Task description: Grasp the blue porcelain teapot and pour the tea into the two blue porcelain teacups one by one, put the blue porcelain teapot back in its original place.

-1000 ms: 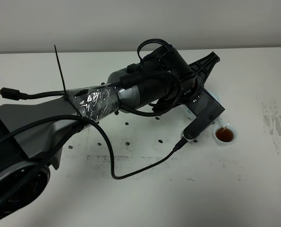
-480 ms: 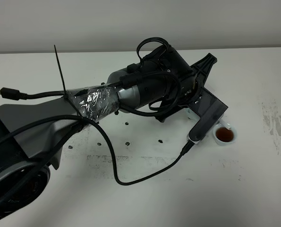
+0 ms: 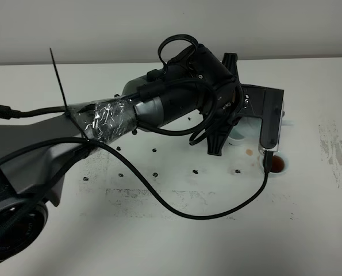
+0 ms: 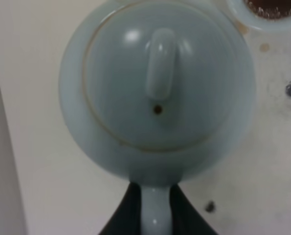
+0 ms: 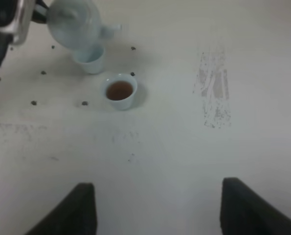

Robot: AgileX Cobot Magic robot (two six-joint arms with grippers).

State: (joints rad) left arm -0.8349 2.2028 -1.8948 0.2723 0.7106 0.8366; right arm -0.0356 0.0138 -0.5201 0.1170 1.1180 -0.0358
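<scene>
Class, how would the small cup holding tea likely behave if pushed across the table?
The filled teacup looks glossy, so it would probably slide easily. Small and handleless, it is likely light, so a nudge might slop its tea. It seems ceramic, probably brittle if knocked into the other teacup.

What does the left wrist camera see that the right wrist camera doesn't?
Only the left wrist view: the tiny hole in the lid, and the left gripper shut on the handle.
Only the right wrist view: the spout, the open right gripper and a scuffed patch on the table.
Both: the teapot and the cup with tea.
</scene>
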